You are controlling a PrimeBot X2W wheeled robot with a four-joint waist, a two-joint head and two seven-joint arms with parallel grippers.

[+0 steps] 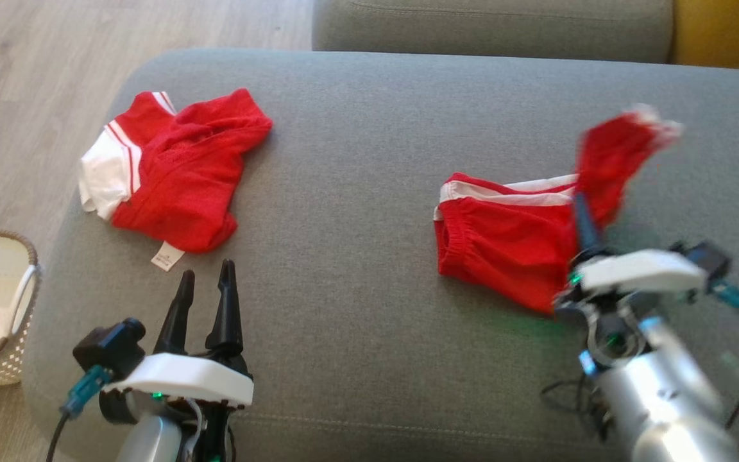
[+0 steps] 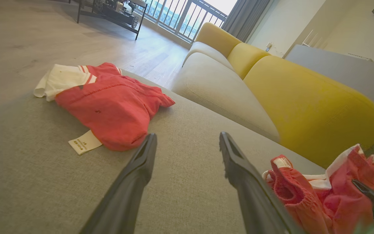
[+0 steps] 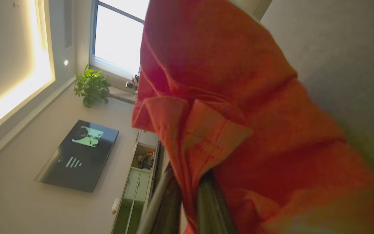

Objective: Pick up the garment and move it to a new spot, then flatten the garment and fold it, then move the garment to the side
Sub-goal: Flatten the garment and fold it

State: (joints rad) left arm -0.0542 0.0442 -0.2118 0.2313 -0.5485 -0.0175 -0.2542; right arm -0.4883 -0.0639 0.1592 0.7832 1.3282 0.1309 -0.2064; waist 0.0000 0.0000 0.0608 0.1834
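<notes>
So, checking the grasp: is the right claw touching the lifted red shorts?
Touching. The right wrist view shows the right claw shut on the lifted red fabric shorts.

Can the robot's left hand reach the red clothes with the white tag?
Probably yes. The left gripper is open and points toward the red clothes with the white tag. Just a short stretch of bare grey cushion lies between them, and nothing blocks the way.

bright daylight, motion blur rt side
</notes>
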